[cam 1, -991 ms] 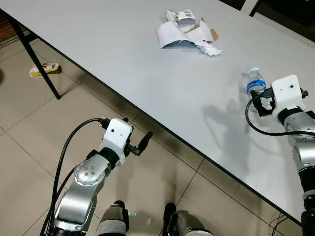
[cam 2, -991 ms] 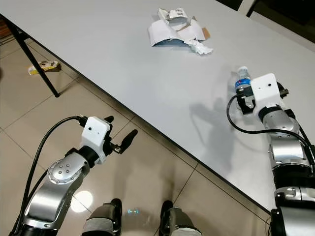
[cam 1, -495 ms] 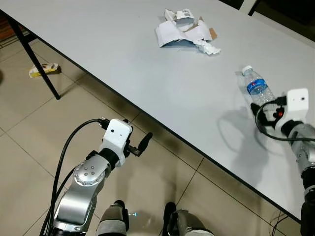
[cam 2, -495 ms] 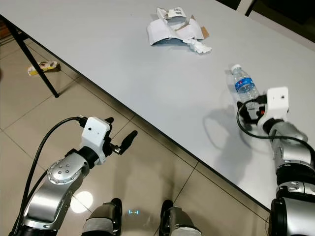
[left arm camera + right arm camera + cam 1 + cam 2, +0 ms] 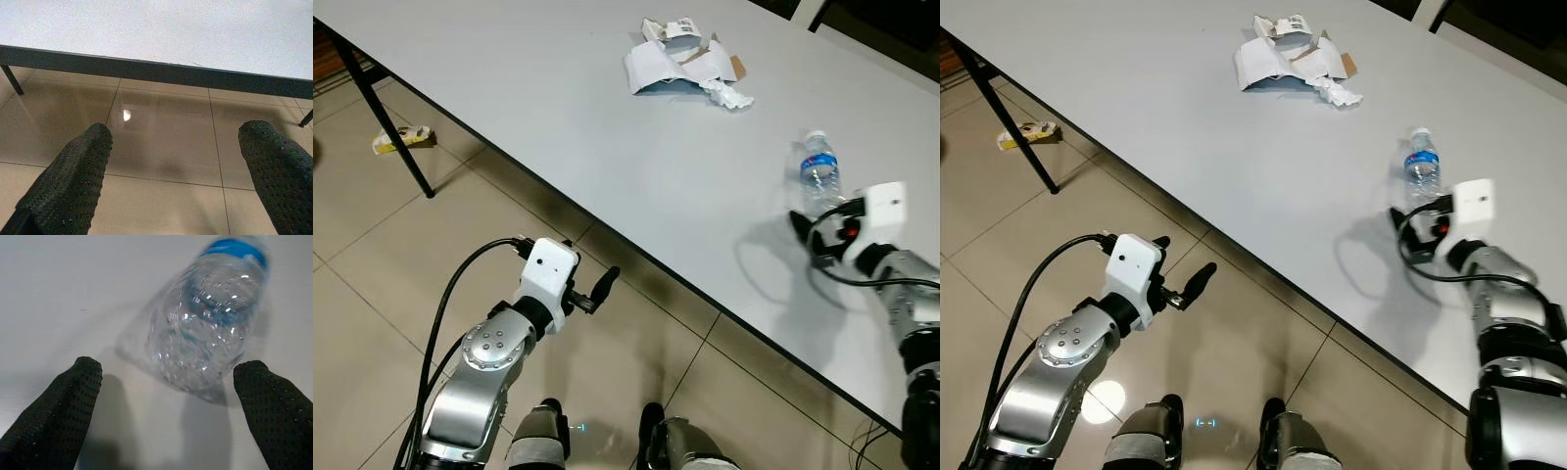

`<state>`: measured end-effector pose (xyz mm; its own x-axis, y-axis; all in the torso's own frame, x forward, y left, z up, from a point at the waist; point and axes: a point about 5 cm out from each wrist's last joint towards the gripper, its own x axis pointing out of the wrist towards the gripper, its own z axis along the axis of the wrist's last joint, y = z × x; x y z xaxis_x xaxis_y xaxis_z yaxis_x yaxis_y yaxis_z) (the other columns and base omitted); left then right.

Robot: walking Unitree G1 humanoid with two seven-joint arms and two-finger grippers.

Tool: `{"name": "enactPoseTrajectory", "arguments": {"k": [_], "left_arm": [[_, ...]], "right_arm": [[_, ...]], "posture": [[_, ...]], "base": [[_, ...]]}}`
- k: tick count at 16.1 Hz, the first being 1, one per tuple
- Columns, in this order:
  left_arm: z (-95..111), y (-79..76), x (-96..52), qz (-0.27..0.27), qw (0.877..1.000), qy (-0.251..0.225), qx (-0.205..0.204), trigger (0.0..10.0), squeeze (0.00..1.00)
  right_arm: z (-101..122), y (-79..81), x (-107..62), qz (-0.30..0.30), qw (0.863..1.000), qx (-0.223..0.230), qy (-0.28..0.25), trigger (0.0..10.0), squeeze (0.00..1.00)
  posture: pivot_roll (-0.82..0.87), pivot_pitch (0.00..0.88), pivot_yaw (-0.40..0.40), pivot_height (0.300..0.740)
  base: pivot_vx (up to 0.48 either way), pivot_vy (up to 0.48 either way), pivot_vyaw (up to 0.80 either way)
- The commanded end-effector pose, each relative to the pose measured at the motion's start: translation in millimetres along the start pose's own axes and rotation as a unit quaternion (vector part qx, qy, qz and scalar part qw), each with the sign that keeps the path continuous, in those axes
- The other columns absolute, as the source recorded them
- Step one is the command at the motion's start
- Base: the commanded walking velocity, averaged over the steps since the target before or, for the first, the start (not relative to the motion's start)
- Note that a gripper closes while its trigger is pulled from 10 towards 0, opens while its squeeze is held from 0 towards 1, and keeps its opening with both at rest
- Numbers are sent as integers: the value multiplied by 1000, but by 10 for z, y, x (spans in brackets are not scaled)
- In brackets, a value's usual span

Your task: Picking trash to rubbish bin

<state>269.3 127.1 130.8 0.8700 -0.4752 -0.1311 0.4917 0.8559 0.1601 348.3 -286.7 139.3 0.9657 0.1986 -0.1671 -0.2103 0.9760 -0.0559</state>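
A clear plastic bottle (image 5: 819,176) with a blue label lies on its side on the grey table (image 5: 558,108), near its right part. In the right wrist view the bottle (image 5: 205,338) is blurred and lies a little aslant. It sits just beyond my right gripper (image 5: 166,421), whose fingers are spread wide and do not touch it. That gripper (image 5: 806,235) hovers low over the table between the bottle and the near edge. A heap of crumpled paper and torn cardboard (image 5: 685,64) lies further back on the table. My left gripper (image 5: 592,284) hangs open over the floor tiles, just in front of the table's edge.
A yellow wrapper (image 5: 401,139) lies on the floor at the left, beside a black table leg (image 5: 386,122). The table's dark front edge (image 5: 156,71) runs diagonally ahead of my left arm. My feet (image 5: 607,441) stand on beige tiles.
My right gripper has dropped lower and drawn back from the bottle towards the table's near edge. The bottle, lying on the table, has turned since half a second ago. My left arm has not moved.
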Motion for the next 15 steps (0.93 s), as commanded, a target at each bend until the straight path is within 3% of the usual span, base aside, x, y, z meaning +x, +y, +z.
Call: {"name": "enactPoseTrajectory", "arguments": {"k": [1, 3, 4, 5, 6, 7, 8, 9, 10, 11, 12, 15], "left_arm": [[-37, -76, 7, -18, 1000, 8, -7, 10000, 0], [-39, -88, 18, -21, 1000, 8, -8, 10000, 0], [-40, -99, 22, -23, 1000, 8, -8, 10000, 0], [-43, -109, 26, -25, 1000, 8, -9, 10000, 0], [-45, -118, 32, -26, 1000, 8, -10, 10000, 0], [-46, -123, 36, -27, 1000, 8, -10, 10000, 0], [-49, -130, 46, -28, 1000, 9, -10, 10000, 0], [-50, -135, 53, -29, 999, 9, -11, 10000, 0], [-52, -138, 56, -29, 999, 9, -11, 10000, 0], [-54, -144, 59, -30, 999, 10, -11, 10000, 0], [-55, -151, 62, -30, 999, 10, -11, 10000, 0], [-57, -146, 73, -26, 1000, 11, -11, 10000, 0]], "right_arm": [[13, 11, -24, 20, 1000, 0, -12, 10000, 0], [-4, 79, -23, 45, 999, 6, -16, 10000, 0], [-19, 111, -31, 57, 998, 10, -18, 8078, 0], [-39, 134, -43, 65, 998, 12, -19, 2980, 0], [-57, 142, -55, 68, 997, 14, -18, 0, 0], [-68, 144, -69, 67, 997, 16, -18, 0, 0], [-79, 145, -84, 66, 997, 19, -18, 1569, 0], [-81, 146, -90, 67, 997, 18, -17, 980, 0], [-85, 146, -93, 66, 998, 17, -17, 1059, 0], [-102, 146, -105, 64, 998, 14, -13, 4118, 0], [-117, 140, -116, 62, 998, 12, -8, 10000, 0], [-63, 41, -145, 17, 1000, 6, -11, 10000, 0]], "posture": [[294, 276, -132, 740], [289, 275, -133, 740], [285, 275, -133, 740], [281, 274, -133, 740], [281, 274, -133, 740], [281, 274, -133, 740], [272, 270, -135, 740], [271, 269, -136, 740], [270, 267, -136, 740], [270, 268, -136, 740], [272, 267, -139, 740], [273, 261, -146, 740]], "base": [[0, 0, 0], [0, 0, 0], [0, 0, 0], [0, 0, 0], [0, 0, 0], [0, 0, 0], [0, 0, 0], [0, 0, 0], [0, 0, 0], [0, 0, 0], [0, 0, 0], [0, 0, 0]]}}
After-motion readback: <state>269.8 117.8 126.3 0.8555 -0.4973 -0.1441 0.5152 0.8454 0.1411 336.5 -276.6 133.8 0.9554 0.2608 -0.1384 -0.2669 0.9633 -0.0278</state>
